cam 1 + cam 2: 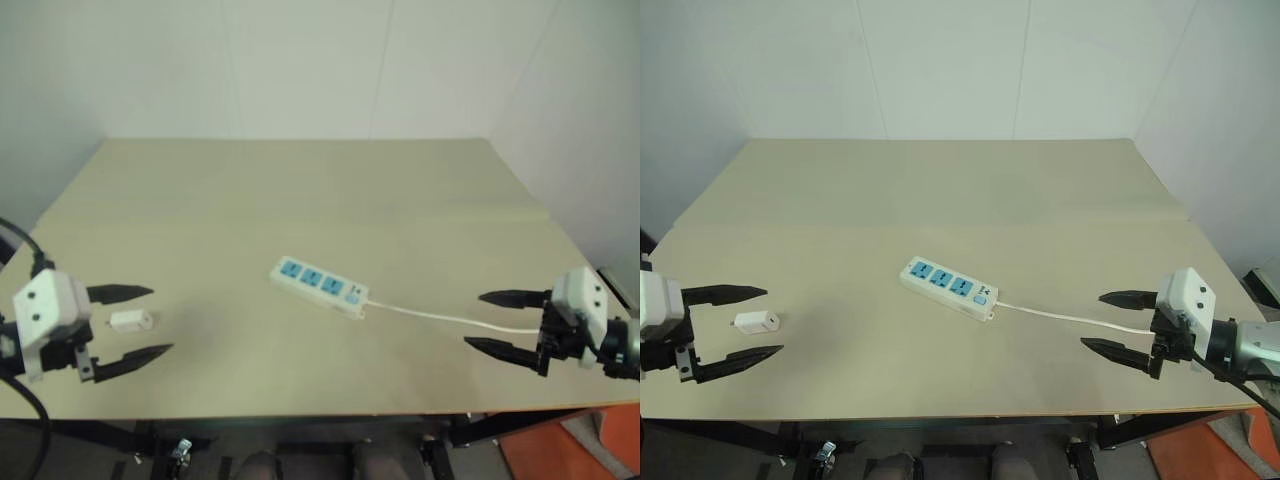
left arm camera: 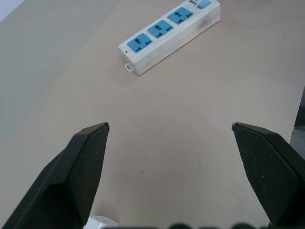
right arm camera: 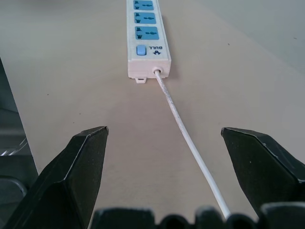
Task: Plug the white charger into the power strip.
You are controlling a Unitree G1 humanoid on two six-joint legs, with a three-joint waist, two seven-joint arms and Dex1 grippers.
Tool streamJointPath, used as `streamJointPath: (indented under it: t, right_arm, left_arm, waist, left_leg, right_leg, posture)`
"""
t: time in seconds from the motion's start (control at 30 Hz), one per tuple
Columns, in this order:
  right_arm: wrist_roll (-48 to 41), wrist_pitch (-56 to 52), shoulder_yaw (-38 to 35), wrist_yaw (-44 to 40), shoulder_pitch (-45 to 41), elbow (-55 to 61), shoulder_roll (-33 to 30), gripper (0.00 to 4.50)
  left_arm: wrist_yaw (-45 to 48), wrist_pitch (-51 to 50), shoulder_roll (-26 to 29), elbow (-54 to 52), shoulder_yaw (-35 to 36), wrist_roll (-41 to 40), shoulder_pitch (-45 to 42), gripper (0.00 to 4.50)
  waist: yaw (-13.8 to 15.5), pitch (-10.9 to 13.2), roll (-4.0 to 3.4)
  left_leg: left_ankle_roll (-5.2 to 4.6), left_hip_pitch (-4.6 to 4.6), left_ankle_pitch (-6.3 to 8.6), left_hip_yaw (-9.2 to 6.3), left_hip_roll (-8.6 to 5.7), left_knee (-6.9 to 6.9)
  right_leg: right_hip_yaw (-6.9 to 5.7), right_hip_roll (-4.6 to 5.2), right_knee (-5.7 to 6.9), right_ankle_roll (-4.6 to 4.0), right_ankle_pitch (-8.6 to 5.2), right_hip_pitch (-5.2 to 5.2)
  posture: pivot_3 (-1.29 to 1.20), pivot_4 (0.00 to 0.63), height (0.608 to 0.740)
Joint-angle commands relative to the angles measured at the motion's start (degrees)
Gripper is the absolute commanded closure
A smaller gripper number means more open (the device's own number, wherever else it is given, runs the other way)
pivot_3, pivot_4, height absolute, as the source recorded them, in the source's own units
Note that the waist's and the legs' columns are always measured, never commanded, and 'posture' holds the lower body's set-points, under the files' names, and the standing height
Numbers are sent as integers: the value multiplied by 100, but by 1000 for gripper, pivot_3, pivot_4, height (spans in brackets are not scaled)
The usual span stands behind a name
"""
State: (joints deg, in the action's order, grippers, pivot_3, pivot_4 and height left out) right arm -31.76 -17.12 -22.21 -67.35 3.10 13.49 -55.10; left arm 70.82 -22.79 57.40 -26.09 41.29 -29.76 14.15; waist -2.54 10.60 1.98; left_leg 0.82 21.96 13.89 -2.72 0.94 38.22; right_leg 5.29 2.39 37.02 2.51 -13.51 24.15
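White charger (image 1: 756, 322) between open left gripper (image 1: 740, 324) fingers, apparently untouched, power strip (image 1: 949, 288) apart

Colour rundown, going by the power strip (image 1: 319, 287): it's a white bar with three bright blue sockets in a row and a small blue switch at the cord end, plus tiny dark lettering next to that switch. The cord (image 1: 440, 318) coming off it is plain white too. The table (image 1: 300, 190) under it is a flat pale beige, no pattern at all. Well off to the socket end of the strip sits the white charger (image 1: 131, 321), plain white. Both the left hand (image 1: 130, 322) and right hand (image 1: 503, 321) have white boxy bodies with matte black fingers. The wall behind the table is off-white.
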Motion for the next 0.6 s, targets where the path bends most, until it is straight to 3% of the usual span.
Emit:
streamJointPath:
  t: [0.03, 0.6]
  right_arm:
    - [2, 77, -165, 74, -53, 157, -1, 39]
    - [142, 105, -41, 221, -119, 174, 47, 39]
  left_arm:
    - [-19, -9, 61, -63, -18, -120, -85, 0]
    - [29, 131, 67, 104, -205, -36, -242, 0]
  waist:
    - [1, 0, 0]
    - [1, 0, 0]
  left_leg:
    - [0, 0, 0, 0, 0, 0]
    - [0, -1, 0, 0, 0, 0]
  right_leg:
    - [0, 0, 0, 0, 0, 0]
    - [0, 0, 1, -1, 1, 0]
  posture:
    - [0, 150, 740]
    - [0, 150, 740]
